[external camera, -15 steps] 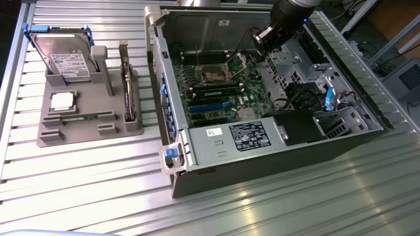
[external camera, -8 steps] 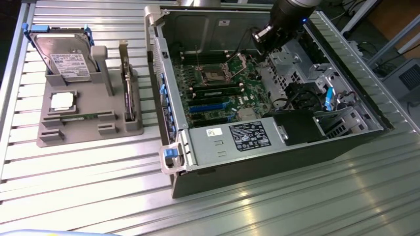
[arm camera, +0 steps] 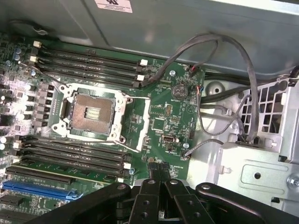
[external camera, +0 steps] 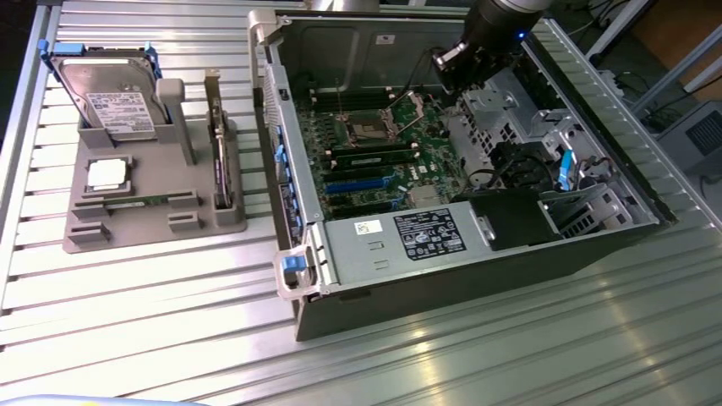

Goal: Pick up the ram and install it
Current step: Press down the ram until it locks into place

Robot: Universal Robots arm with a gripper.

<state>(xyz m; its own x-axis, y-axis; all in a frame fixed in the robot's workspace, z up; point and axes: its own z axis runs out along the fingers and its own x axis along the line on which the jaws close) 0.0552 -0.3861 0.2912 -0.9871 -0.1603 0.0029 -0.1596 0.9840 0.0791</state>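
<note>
Seemingly light, stiff and fragile, the ram [external camera: 369, 159] sits far from the clenched, empty tool [arm camera: 158, 186], best gripped by its long edges.

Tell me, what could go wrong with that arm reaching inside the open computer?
1. Loose grey cables loop close to the shut end effector; a sideways move could snag them.
2. The open processor socket lies bare on the motherboard below the arm; a bump might damage it.
</note>
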